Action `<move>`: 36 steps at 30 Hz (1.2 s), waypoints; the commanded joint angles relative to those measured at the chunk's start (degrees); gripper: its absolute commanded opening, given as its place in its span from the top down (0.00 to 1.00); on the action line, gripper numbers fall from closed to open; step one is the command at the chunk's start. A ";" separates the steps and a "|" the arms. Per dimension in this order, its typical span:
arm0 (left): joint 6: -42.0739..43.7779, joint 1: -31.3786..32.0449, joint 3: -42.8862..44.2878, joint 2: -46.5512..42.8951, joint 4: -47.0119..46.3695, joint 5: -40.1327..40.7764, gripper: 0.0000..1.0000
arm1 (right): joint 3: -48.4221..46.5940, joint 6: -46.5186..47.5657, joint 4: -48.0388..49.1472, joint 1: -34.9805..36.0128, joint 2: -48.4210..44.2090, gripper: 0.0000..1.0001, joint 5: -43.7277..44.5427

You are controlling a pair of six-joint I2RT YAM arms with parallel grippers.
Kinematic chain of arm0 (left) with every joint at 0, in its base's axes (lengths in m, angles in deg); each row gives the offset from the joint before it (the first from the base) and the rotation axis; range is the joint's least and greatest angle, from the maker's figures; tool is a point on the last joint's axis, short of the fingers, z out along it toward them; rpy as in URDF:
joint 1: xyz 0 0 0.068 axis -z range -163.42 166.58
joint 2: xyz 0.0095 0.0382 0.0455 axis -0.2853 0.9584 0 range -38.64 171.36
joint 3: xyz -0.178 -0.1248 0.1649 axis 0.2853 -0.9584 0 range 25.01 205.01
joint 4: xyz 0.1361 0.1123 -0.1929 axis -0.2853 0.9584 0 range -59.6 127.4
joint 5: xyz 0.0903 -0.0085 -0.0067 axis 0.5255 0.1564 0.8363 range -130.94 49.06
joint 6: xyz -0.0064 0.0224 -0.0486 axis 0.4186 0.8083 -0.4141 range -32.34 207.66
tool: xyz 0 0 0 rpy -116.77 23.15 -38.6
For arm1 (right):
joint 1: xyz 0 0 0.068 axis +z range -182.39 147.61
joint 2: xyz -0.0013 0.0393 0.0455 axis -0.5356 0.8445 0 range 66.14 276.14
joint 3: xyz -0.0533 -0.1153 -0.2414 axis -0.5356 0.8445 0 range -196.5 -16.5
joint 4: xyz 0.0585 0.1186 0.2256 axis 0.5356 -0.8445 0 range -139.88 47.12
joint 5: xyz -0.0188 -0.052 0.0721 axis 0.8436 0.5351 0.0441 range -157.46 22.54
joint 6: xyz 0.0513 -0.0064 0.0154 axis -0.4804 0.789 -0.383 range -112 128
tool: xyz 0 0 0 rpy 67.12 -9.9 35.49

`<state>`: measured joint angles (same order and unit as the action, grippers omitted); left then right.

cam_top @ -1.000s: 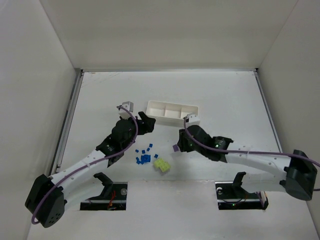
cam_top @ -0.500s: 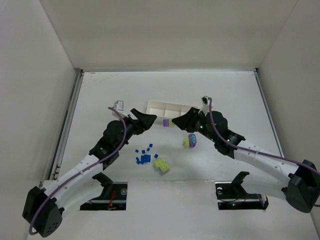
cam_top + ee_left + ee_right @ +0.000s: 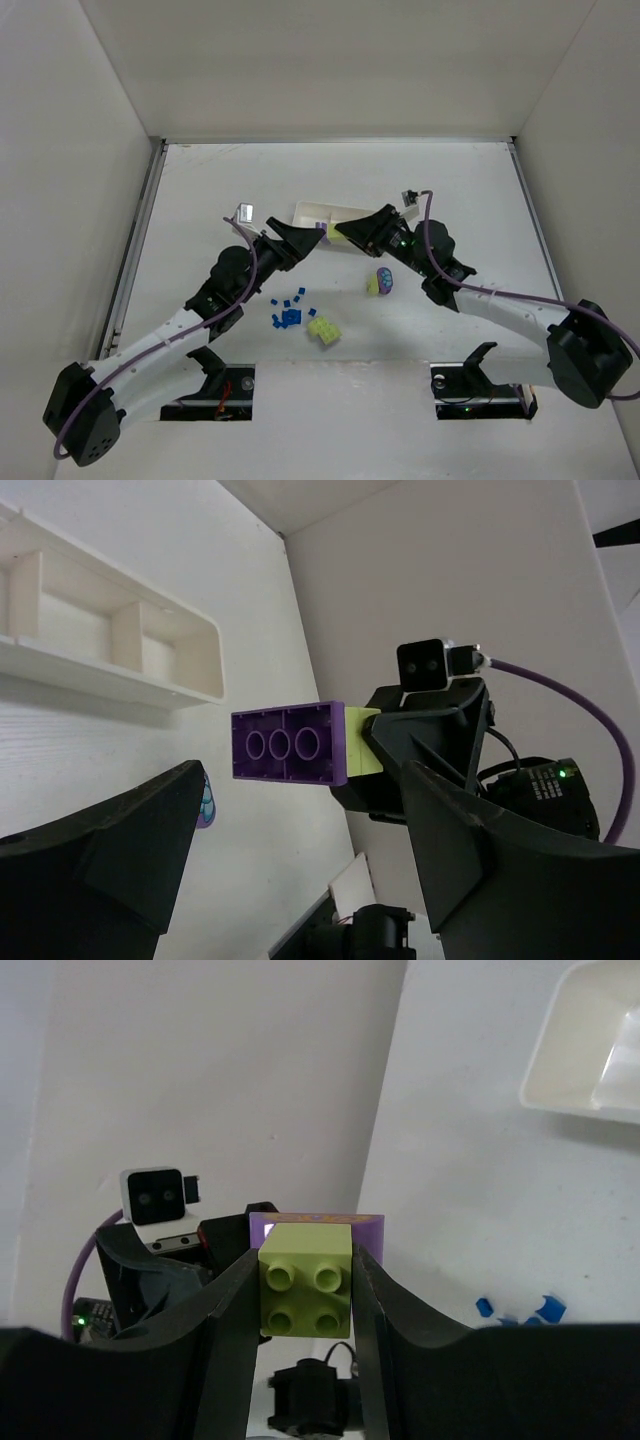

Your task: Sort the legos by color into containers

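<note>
words: none can be read anywhere
purple brick: no letters and no numbers on it
yellow-green brick: the bumps are clear and show no writing
white tray: plain, no label on it
small camera box: no name can be read on it
blue bricks: too small to tell
round toy: has coloured marks, too small to read
</note>
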<state>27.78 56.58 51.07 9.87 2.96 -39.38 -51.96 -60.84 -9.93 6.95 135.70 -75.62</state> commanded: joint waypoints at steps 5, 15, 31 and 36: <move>2.13 2.83 -1.54 1.32 -8.07 3.53 0.24 | 1.80 -6.31 8.45 -0.62 1.02 0.75 -1.86; 1.08 2.13 -0.14 7.47 -9.38 4.06 0.34 | 2.94 -6.75 10.91 -0.79 2.51 0.75 -2.82; 3.10 3.27 0.30 9.49 -10.35 6.35 0.67 | 5.05 -3.67 10.73 -2.81 4.79 0.75 -1.42; 5.56 4.59 1.00 10.81 -10.35 6.79 0.73 | 5.32 -2.79 10.38 -2.81 5.15 0.76 -1.15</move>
<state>30.75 60.17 50.00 20.07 -4.27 -33.59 -46.60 -65.04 -3.53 4.69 140.88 -77.72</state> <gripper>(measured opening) 0.280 0.428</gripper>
